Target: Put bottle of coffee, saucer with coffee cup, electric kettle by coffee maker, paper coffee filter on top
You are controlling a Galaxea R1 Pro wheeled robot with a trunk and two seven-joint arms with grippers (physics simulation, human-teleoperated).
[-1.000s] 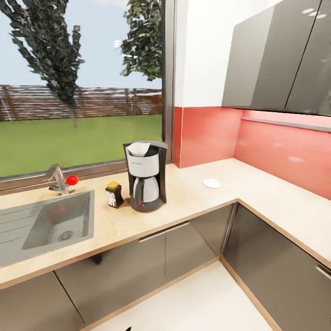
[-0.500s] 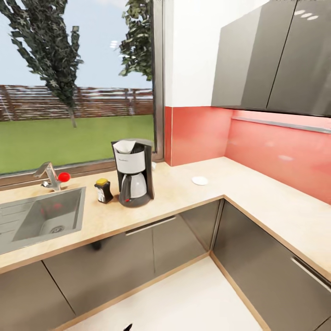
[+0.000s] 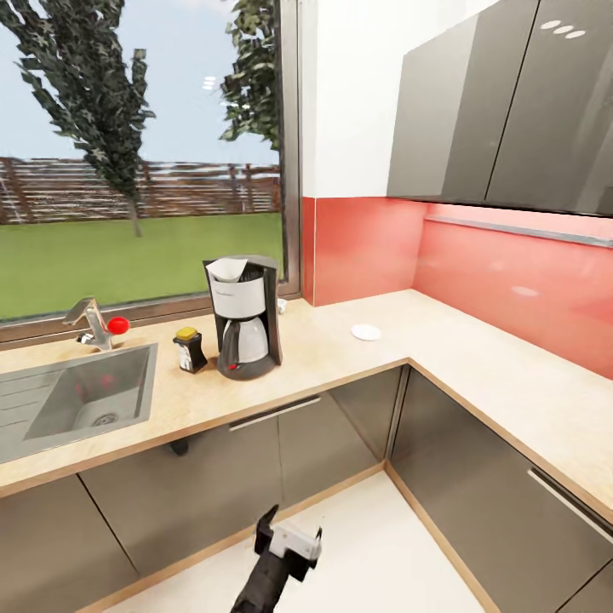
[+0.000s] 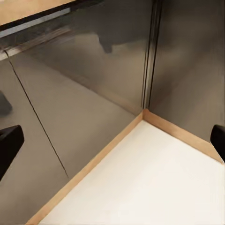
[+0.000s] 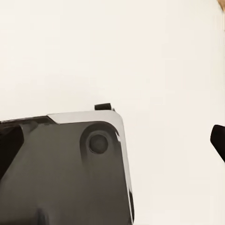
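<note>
coffee maker (image 3: 245, 317) upright on the countertop (image 3: 358, 362), paper filter (image 3: 230, 270) in its top | bottle of coffee (image 3: 189, 350) just beside it, sink (image 3: 81, 400) side | saucer (image 3: 366, 332) well apart, toward the corner | left gripper (image 3: 289, 529) low before the cabinets, fingers spread, empty | right gripper (image 5: 112, 154) probably spread too, over pale floor

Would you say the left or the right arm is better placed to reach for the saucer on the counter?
Probably left: the left gripper is low, open and empty toward the cabinets, while the saucer sits far off on the countertop.
</note>
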